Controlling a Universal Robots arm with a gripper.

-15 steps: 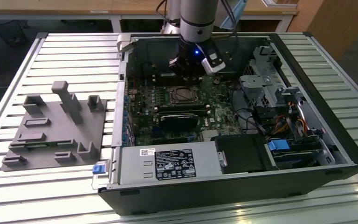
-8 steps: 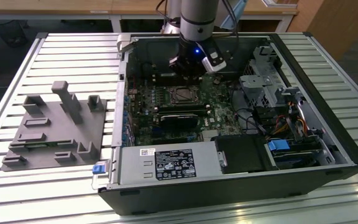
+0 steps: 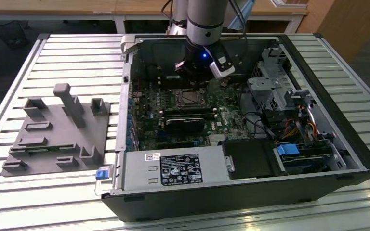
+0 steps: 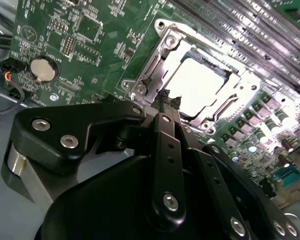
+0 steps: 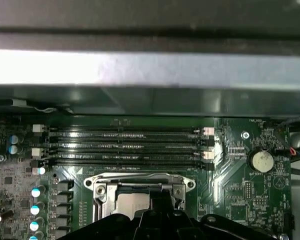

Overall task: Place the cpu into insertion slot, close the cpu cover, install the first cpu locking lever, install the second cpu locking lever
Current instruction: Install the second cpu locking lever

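1. An open black computer case [image 3: 339, 144] lies on a slatted metal table [image 3: 63, 53], its green circuit board [image 4: 65, 45] facing up.
2. The small flat square cpu [image 4: 197, 90], silvery-grey on top, already sits in the square insertion slot [image 3: 188, 97].
3. The thin silver metal cpu cover [image 4: 165, 47], a frame with a big window, appears to lie down around the chip.
4. The black claw [image 4: 169, 100] hovers just above the socket's edge, its tips drawn close together and holding nothing I can make out.
5. Whether either locking lever is latched cannot be told; those steps seem left.
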